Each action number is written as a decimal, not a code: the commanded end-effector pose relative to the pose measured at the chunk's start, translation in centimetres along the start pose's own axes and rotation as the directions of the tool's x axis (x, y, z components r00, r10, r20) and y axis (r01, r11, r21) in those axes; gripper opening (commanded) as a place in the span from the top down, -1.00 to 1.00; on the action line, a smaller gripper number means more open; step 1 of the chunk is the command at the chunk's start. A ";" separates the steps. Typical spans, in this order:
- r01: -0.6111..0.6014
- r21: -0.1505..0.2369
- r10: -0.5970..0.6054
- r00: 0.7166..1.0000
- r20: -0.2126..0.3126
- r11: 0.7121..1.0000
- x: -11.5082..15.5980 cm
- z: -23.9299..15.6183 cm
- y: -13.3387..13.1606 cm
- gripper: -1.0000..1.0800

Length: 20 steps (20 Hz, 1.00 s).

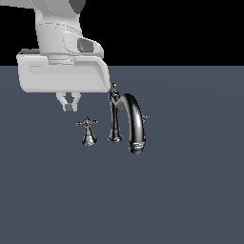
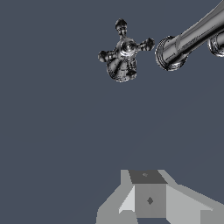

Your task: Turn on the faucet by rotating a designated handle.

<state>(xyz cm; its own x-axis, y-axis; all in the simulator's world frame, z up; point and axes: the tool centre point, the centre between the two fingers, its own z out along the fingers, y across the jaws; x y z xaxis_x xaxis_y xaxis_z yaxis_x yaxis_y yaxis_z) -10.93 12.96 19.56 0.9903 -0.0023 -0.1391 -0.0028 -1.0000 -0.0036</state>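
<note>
The faucet (image 1: 135, 118) is dark chrome with a tall arched spout, a ringed nozzle (image 1: 136, 146) and a finial-topped post (image 1: 114, 114). The handle (image 1: 88, 130), a small cross on a flared base, stands apart on the exterior view's left of the post. My gripper (image 1: 69, 105) hangs above and behind the handle, a little further to that left, touching nothing. Its fingers look closed together and empty. In the wrist view the handle (image 2: 124, 53) shows whole from above next to the foot of the post, well clear of my gripper (image 2: 148, 199).
A twin cross handle (image 1: 145, 116) shows only its tip behind the spout on the exterior view's right. Everything stands on a flat dark blue-grey surface (image 1: 190, 190). My white hand body (image 1: 64, 71) fills the upper left of the exterior view.
</note>
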 end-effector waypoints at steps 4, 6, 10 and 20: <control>0.009 0.014 -0.009 1.000 -0.014 1.000 2.0 4.2 -2.1 0.62; 0.042 -0.005 -0.042 0.995 -0.092 0.999 5.8 4.4 -2.2 0.73; 0.079 -0.025 -0.081 0.995 -0.055 0.997 5.4 10.0 -2.4 0.10; -0.023 -0.087 0.003 0.974 -0.226 0.996 14.0 8.3 6.4 -0.68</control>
<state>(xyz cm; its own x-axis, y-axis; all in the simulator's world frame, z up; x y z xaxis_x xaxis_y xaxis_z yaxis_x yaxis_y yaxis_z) -3.31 13.04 8.51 0.9934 0.1146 -0.0013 0.1143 -0.9904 0.0777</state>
